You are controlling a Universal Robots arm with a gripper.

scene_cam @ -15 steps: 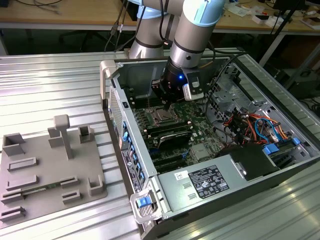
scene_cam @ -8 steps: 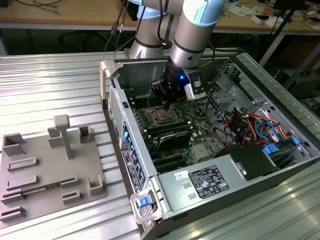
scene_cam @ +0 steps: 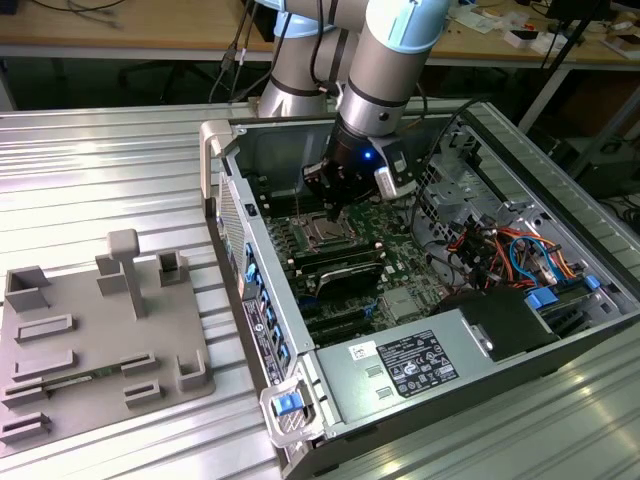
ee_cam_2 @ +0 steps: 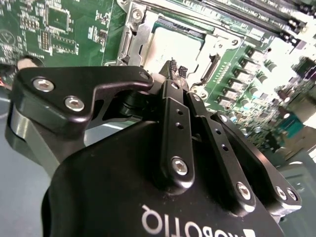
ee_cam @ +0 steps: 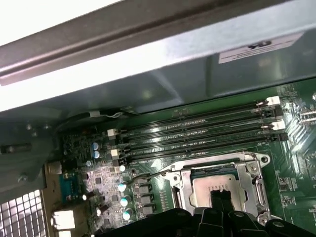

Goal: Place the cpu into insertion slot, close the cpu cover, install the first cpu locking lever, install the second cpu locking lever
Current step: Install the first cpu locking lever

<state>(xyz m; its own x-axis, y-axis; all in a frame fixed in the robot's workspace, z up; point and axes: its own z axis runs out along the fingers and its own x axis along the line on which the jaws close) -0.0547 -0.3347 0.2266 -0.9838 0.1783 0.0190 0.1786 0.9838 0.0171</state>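
sitting directly under the tool [ee_cam_2: 177, 68], the cpu [ee_cam: 205, 187]

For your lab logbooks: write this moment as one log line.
gripper: jaws shut, over cpu | cpu: in slot | cover: looks down

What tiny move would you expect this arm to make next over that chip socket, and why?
Probably a short sideways shift toward the thin wire lever beside the insertion slot. The cpu already lies there with the cpu cover seemingly down, and the shut gripper hovers over its middle.
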